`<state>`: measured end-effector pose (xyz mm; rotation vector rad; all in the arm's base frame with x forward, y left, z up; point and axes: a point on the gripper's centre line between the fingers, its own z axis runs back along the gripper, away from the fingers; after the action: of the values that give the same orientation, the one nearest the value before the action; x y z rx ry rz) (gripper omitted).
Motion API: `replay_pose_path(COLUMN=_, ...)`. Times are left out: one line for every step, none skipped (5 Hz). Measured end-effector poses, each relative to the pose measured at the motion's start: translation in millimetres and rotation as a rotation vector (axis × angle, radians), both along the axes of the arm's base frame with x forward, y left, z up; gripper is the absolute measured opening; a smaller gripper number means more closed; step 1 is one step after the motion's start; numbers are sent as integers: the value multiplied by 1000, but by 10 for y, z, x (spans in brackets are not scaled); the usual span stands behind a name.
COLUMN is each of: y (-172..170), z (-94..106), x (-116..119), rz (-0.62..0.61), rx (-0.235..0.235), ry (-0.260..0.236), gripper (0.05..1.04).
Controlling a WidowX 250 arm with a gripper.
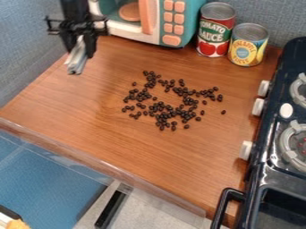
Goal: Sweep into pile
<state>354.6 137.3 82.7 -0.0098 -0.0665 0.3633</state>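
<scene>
The dark beans [169,108] lie loose and scattered over the middle of the wooden counter [113,138], thickest toward the lower part of the patch. The gripper [79,50] hangs over the counter's upper left, apart from the beans, with a pale grey piece [76,62] at its lower end — whether it is open, closed or gripping that piece, one cannot tell. The microwave [187,19] holds a round orange thing [129,12]. Beside it stand a red can [215,30] and a yellow can [247,44], both upright — their labels read tomato sauce and, it seems, pineapple.

The top edge crops the microwave [190,20] and arm [74,11]; the right, the stove [270,127]; clustered beans [160,107] blur together in places.
</scene>
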Motion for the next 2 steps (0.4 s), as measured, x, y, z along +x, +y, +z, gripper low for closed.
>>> replay_pose_path(y=-330, z=73, x=45, rz=45, rx=90, ry=-54, gripper=390)
replay_pose_path(y=-831, z=-6, x=172, rz=-7, rx=144, ry=-99, gripper=390)
